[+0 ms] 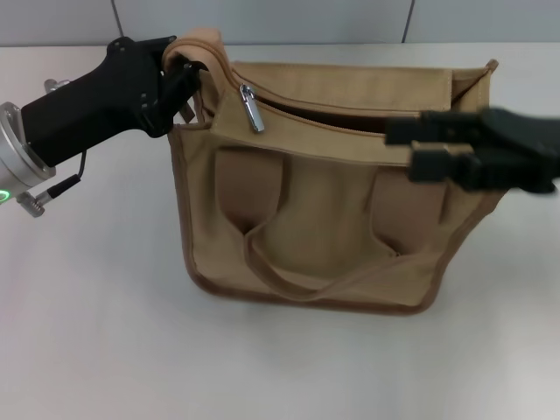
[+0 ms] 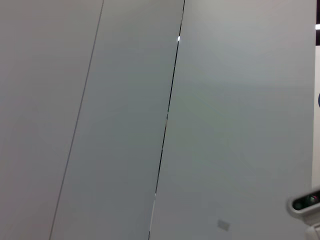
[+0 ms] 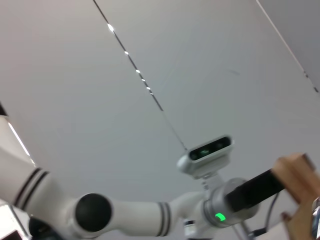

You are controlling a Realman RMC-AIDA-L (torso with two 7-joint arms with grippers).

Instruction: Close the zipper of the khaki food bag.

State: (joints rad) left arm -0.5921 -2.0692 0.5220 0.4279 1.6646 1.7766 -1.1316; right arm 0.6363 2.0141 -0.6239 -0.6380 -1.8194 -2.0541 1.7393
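Observation:
The khaki food bag (image 1: 324,219) lies on the white table with its top seam toward the back. Its zipper (image 1: 332,118) gapes open, and the silver slider (image 1: 252,109) hangs near the bag's left end. My left gripper (image 1: 181,83) is shut on the khaki tab at the bag's top left corner; that corner also shows in the right wrist view (image 3: 295,172). My right gripper (image 1: 418,147) is open and blurred, hovering over the bag's upper right part, well right of the slider. The left wrist view shows neither the bag nor the fingers.
The white table (image 1: 96,332) spreads around the bag, with grey wall panels (image 1: 262,17) behind it. The left wrist view shows wall panels (image 2: 150,125) and part of my right arm's camera. The right wrist view shows my left arm (image 3: 150,217) against the wall.

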